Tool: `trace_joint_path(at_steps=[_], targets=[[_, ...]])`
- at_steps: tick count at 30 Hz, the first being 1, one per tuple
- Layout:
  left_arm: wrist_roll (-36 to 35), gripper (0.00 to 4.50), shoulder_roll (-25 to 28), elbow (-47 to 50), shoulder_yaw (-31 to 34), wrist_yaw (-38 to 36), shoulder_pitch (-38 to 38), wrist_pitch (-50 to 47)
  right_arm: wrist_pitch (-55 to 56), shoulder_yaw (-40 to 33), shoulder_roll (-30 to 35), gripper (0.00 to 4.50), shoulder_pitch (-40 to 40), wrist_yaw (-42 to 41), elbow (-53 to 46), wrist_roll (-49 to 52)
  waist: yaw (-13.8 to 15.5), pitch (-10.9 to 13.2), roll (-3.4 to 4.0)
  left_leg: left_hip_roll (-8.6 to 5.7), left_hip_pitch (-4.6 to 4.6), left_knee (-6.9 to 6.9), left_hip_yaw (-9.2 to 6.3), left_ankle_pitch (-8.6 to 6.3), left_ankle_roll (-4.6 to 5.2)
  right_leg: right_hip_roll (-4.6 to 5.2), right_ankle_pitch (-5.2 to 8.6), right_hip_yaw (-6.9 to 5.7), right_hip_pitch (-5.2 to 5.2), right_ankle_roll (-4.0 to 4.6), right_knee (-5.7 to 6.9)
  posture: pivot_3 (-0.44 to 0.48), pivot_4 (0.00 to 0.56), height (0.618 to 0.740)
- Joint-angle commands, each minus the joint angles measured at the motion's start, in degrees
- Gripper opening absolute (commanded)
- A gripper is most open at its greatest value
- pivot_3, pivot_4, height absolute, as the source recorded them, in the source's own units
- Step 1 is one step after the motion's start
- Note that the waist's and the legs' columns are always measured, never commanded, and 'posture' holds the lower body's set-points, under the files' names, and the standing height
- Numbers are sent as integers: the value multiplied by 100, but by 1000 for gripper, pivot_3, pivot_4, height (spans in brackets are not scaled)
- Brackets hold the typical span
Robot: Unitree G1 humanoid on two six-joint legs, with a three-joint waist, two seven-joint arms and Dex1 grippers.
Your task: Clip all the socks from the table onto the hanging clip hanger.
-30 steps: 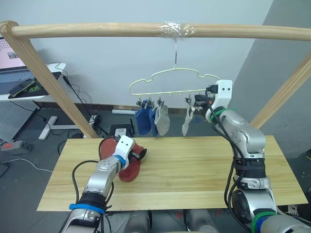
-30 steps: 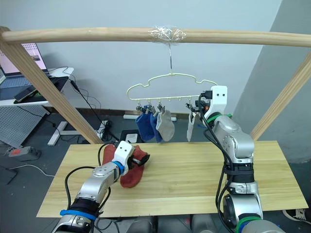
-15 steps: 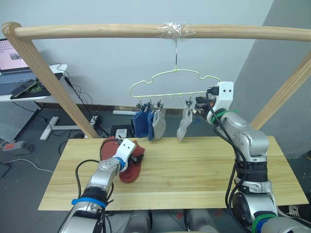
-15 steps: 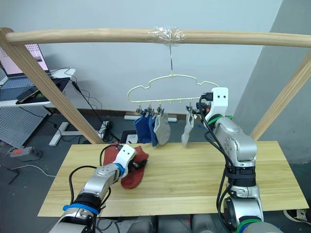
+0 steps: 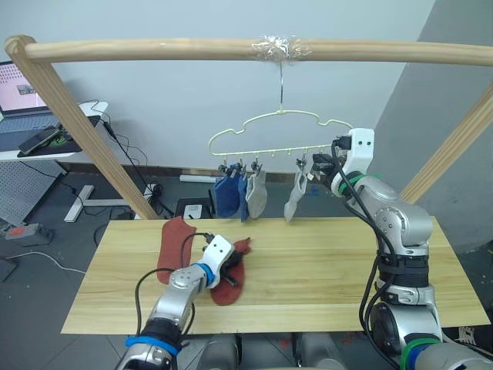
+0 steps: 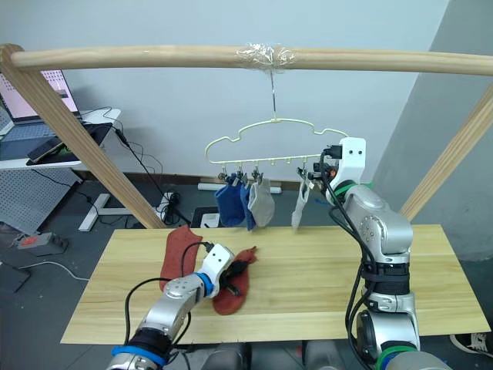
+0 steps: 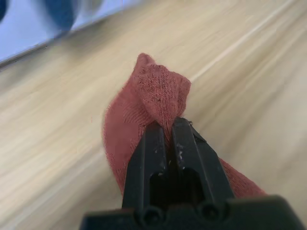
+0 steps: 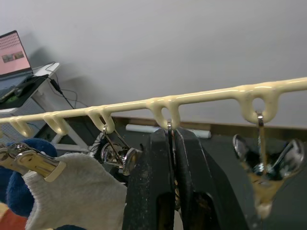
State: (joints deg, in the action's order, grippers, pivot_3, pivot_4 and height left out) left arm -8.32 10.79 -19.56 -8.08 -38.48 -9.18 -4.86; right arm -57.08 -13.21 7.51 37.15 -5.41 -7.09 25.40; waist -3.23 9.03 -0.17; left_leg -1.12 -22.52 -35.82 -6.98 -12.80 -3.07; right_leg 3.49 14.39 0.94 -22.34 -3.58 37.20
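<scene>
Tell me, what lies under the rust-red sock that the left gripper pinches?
Under the rust-red fabric sock in the left gripper lies the light wooden plank table. Anything beneath the sock is covered.

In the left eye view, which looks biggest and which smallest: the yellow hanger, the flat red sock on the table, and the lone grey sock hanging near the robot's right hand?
1. The clip hanger looks largest by far, mostly in width.
2. The flat rust-red sock on the table.
3. The lone grey sock, though it hangs farther from the camera, so this ranking is unsure.
</scene>
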Motion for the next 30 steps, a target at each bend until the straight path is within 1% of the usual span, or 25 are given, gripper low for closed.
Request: trace_joint_path(at_steps=[1,5,9,16,21,30], targets=[[-538,18,-113,1205,25,-357,45,157,-811,-502,-65,0,191,283,-194,398,4,-1,1,1,-1,0,-2,0,0,0,0,-2,1,1,0,-99,121,740],[-847,18,-241,2113,-111,-425,162,-49,-1535,-896,-135,0,438,502,-252,683,-6,-1,2,1,3,0,2,0,0,-1,0,1,4,1,-1,-106,119,740],[-817,18,-273,2466,-311,-367,157,-137,-2002,-1198,-244,0,613,674,-285,835,-8,-1,2,0,1,0,2,0,1,-1,1,-1,3,0,-5,-107,120,740],[-495,18,-510,2137,-479,-61,-290,61,-2771,-1857,-655,0,977,1049,-392,952,-14,-1,2,-2,-1,-6,3,1,2,-2,1,-2,4,-1,-4,-116,124,740],[-357,18,-586,1791,-462,39,-559,270,-3117,-2022,-800,0,1100,1122,-551,919,-32,-1,2,-1,-1,-2,2,0,2,-3,2,-2,3,-1,-5,-119,126,740],[-195,18,-554,1459,-583,-99,-794,582,-3398,-2302,-1042,0,1267,1209,-685,771,-75,0,3,-2,-6,-2,2,0,2,-3,2,-3,1,-2,-8,-129,131,740]])
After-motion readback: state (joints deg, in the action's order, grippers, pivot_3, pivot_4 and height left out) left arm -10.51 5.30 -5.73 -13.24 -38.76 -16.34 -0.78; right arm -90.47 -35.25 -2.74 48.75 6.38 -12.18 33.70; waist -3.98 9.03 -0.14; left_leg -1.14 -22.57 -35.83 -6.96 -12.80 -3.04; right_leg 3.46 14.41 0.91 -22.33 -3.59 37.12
